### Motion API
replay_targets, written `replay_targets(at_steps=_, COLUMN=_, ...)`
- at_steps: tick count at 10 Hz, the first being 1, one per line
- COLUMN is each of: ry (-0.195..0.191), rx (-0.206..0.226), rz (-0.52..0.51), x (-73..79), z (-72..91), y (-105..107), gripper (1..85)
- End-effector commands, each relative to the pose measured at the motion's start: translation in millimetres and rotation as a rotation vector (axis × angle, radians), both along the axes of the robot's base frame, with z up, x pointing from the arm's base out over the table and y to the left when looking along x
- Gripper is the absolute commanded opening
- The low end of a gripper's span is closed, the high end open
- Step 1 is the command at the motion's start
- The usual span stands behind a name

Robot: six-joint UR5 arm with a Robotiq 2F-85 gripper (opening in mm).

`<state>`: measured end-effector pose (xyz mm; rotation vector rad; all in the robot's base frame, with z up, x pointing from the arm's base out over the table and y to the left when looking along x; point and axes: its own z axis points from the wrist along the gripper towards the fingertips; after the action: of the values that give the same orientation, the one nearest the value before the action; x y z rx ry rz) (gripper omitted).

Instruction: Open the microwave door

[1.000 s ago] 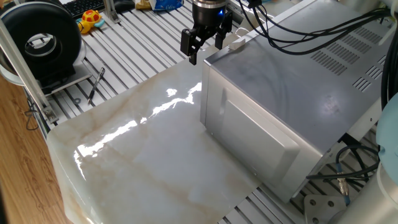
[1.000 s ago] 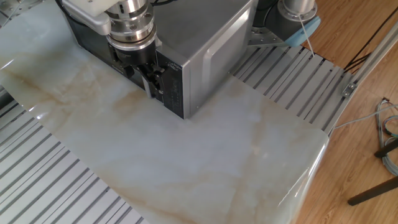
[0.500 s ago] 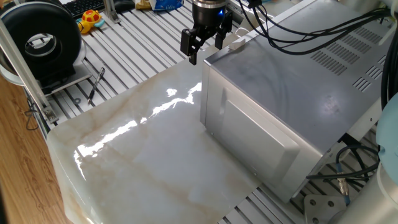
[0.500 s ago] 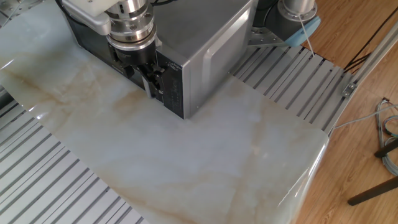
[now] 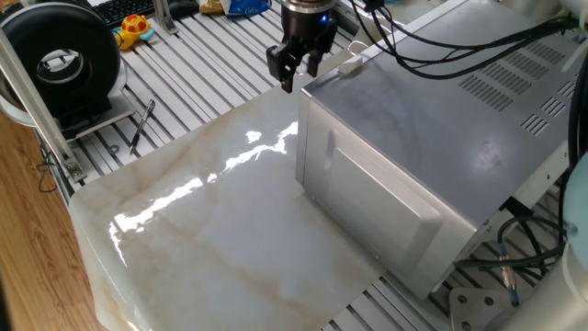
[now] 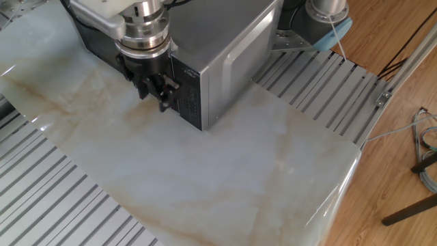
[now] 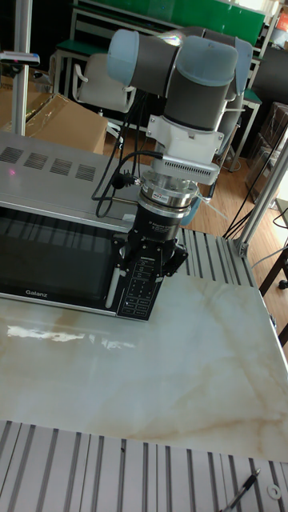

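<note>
**Jaws poised at the control-panel end of a shut door**

While the microwave door is seen flush with the box, the opening has not begun. The microwave rests on the marble-topped table, toward its far edge in one fixed view, with vent slots on its upper face. The gripper hangs in front of the front face, at the end where the control panel sits, well above the table. The jaws stand clearly apart with nothing between them.

For the step in hand, the door's free edge, judged to lie beside the control panel, should be caught first. A pull should then be made along an arc about the far hinge, not straight out, so the box is not dragged across the smooth marble.

The door's dark glass is turned toward the tall fixed camera. The microwave's long axis runs side to side in that view, parallel to the table's near edge, and the door's long axis follows it.
</note>
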<state>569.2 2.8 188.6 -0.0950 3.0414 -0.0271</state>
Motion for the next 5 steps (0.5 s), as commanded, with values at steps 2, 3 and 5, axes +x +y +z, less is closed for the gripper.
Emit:
replay_targets(at_steps=2, ry=-0.047, rx=-0.001, rz=0.028, x=12.3, z=2.4, y=1.6, gripper=1.3)
replay_targets(at_steps=3, ry=-0.031, rx=0.010, rz=0.035, x=10.6, z=4.6, y=0.3, gripper=1.3)
replay_targets(at_steps=5, ry=-0.010, rx=0.010, rz=0.037, x=6.2, z=6.5, y=-1.6, gripper=1.3)
